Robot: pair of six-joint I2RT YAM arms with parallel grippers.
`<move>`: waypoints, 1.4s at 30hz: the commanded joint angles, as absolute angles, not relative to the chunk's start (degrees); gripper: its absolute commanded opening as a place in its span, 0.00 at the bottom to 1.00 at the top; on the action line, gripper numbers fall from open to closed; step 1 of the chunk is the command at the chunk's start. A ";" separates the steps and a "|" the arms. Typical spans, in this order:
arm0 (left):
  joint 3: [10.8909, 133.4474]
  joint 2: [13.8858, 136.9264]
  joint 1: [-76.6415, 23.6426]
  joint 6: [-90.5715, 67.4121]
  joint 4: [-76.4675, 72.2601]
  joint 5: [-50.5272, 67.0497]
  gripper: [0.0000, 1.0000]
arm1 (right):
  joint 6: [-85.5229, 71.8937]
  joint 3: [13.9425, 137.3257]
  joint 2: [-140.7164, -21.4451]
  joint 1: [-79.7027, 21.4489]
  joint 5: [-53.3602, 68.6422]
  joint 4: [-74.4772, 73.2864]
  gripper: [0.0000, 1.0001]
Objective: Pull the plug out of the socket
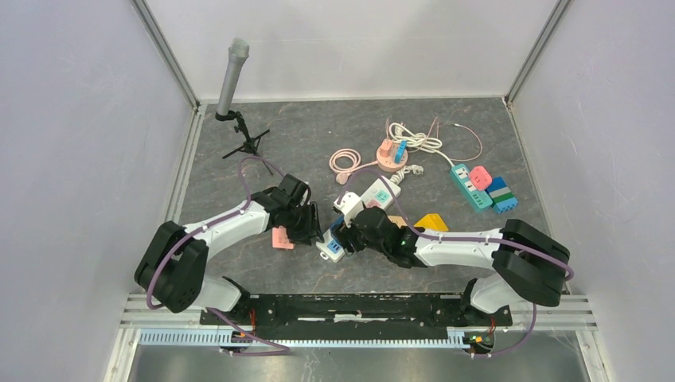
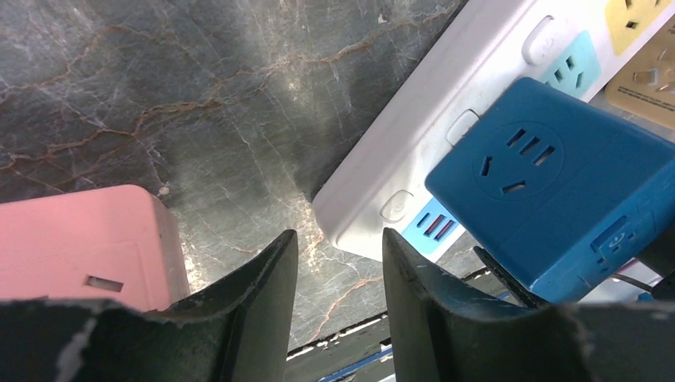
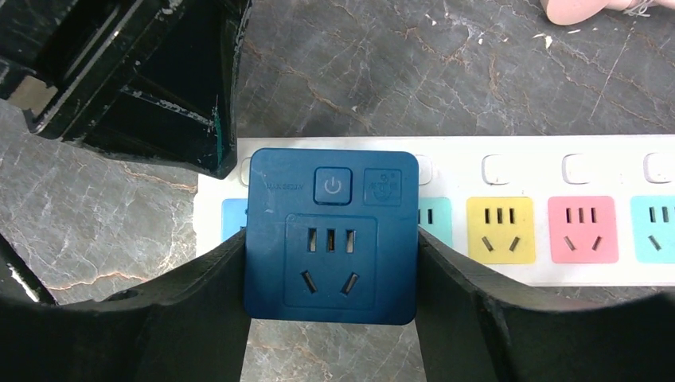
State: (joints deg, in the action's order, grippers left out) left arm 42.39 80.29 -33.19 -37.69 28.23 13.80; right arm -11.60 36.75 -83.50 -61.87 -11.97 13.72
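Marble tabletop (image 3: 517, 72): right fingers (image 3: 199, 310) clamp the blue plug (image 3: 330, 235); left fingers (image 2: 255, 294) stand apart.

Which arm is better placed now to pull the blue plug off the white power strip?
Right: the right gripper clamps the blue plug on both sides. The left gripper is open, holding nothing, beside the white power strip.
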 commanded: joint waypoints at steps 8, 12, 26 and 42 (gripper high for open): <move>41.67 80.76 -34.29 -37.69 28.89 9.34 0.48 | -13.19 40.14 -83.09 -61.97 -12.41 14.16 0.39; 42.49 80.03 -35.38 -38.12 29.01 7.54 0.48 | -13.75 38.89 -82.06 -61.96 -12.62 16.45 0.19; 43.69 83.22 -38.23 -36.30 27.58 7.46 0.52 | -16.62 37.16 -82.22 -61.96 -8.29 23.94 0.00; 40.57 90.41 -38.32 -35.51 32.92 3.78 0.38 | -8.09 41.29 -81.94 -66.48 -14.21 20.76 0.00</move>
State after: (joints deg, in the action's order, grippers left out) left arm 45.65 85.36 -37.74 -36.64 29.04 11.09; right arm -11.92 33.58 -81.60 -62.37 -11.84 17.17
